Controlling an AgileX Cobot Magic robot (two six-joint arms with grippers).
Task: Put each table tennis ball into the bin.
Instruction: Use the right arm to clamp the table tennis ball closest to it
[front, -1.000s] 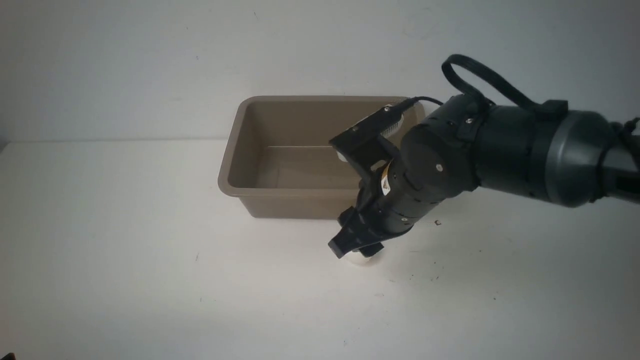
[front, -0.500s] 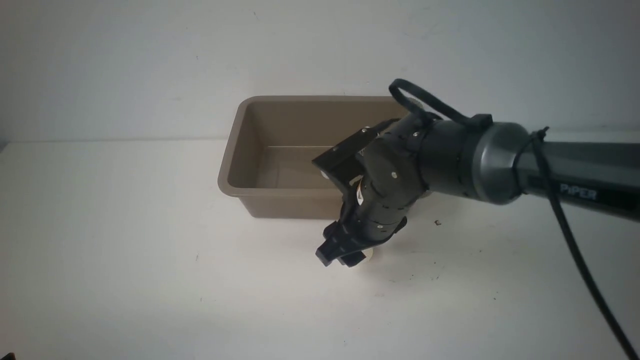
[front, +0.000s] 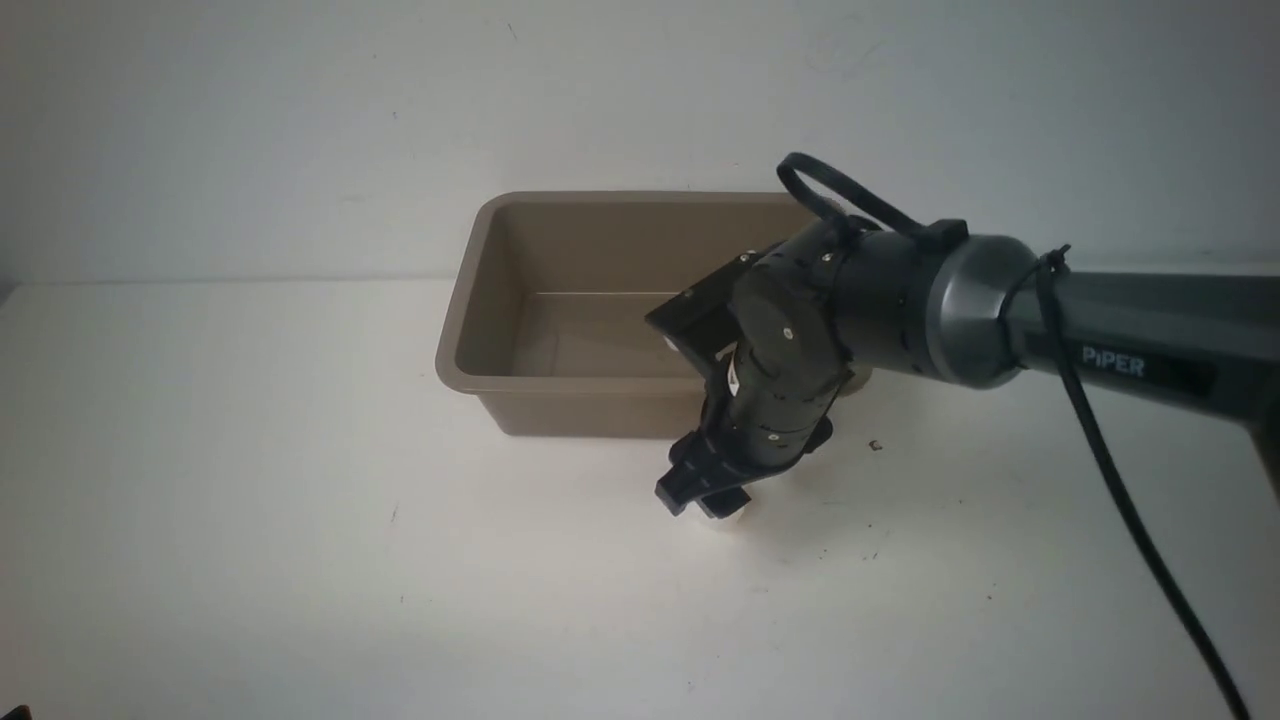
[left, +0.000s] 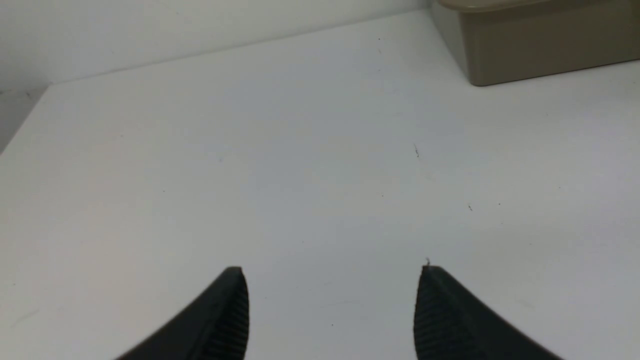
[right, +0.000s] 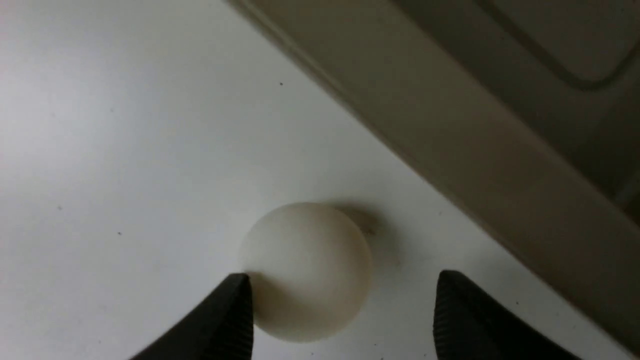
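My right gripper (front: 705, 497) was low over the table (front: 300, 520). Its two fingers were spread wide and pinched nothing. The table tennis ball (right: 306, 270) sat on the table, right under my right gripper and between the fingers. It was not in the middle, though. It sat right up against one finger (right: 232, 320), maybe touching it, and there was a gap on the other side.

The ball is round, so it had no long way to line up with. I think the squeeze had to come from both sides at once, or the ball could roll off.

The bin (front: 590, 415) was just behind the ball, with its near wall close by and nothing in it that I could see. So I think the trip was short: up, over the rim, and let go.

My left gripper (left: 332, 305) was spread open too and held nothing. It was well apart from the ball, so the right arm was the nearer one.
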